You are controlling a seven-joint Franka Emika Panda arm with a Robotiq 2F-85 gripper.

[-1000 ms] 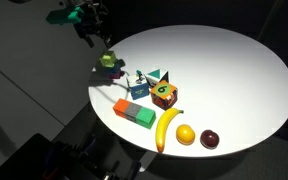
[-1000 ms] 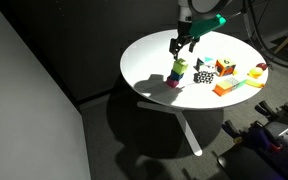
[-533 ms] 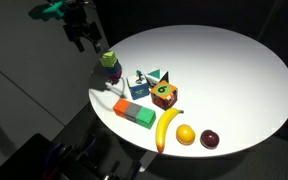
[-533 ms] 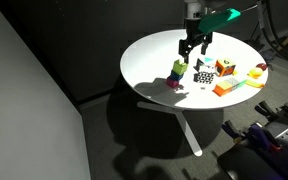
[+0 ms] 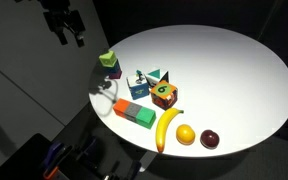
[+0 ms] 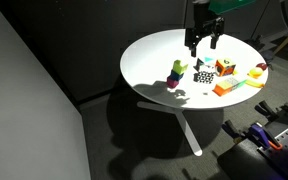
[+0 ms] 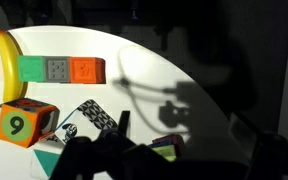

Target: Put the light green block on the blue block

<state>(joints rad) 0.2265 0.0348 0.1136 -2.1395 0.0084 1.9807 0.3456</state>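
Note:
The light green block [image 5: 108, 60] sits on top of the blue block [image 5: 113, 73] near the round white table's [image 5: 224, 70] edge. The stack also shows in an exterior view, with the light green block [image 6: 178, 68] above the blue block [image 6: 174, 81]. My gripper [image 5: 66, 27] is open and empty. It hangs high above and beyond the stack, off the table's edge, and also shows in an exterior view [image 6: 204, 36]. In the wrist view the stack [image 7: 166, 150] is small and dim between my dark fingers [image 7: 84, 160].
A joined green and orange-red block [image 5: 134, 113], a white-and-teal patterned block [image 5: 141, 85], an orange numbered cube [image 5: 165, 94], a banana [image 5: 167, 128], a yellow fruit [image 5: 186, 134] and a dark red fruit [image 5: 210, 139] lie toward the table's front.
My gripper has risen and drawn away from the stack. The light green block stays on the blue block.

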